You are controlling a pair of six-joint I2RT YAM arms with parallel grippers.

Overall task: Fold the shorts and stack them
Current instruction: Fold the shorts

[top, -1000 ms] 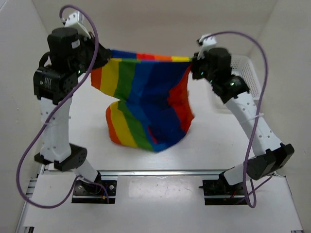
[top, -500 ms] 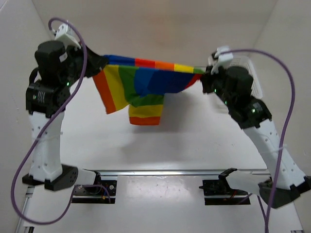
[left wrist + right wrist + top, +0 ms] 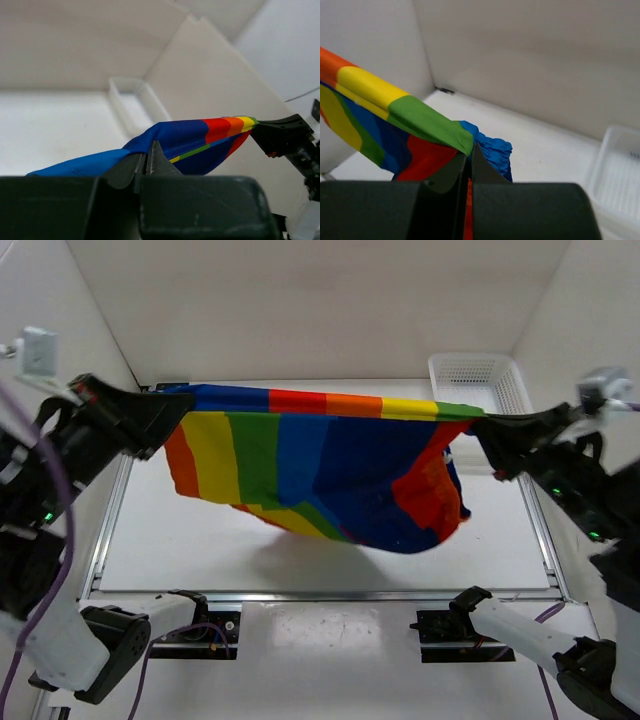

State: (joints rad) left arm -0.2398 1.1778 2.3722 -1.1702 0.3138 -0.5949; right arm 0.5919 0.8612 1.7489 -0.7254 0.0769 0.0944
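The fold has not begun: the shorts [image 3: 320,475] hang in the air over the middle of the table [image 3: 300,562], stretched out left to right, so spreading, folding and stacking are all left to do. The left gripper [image 3: 184,403] is clenched on the dark blue corner at the left end, and the right gripper [image 3: 478,426] is pinched tight on the green corner at the right end. The top edge between them runs nearly straight and taut. Below it the cloth sags in a loose belly, with a red panel twisted over on the right. Judging by the shadow under it, the lower hem is clear of the table. The surface below offers open room for laying the cloth down. On the far right, the white mesh basket [image 3: 478,371] sits near the right gripper, and the side walls stand close outside both arms, so I judge there is little room to stretch any wider.
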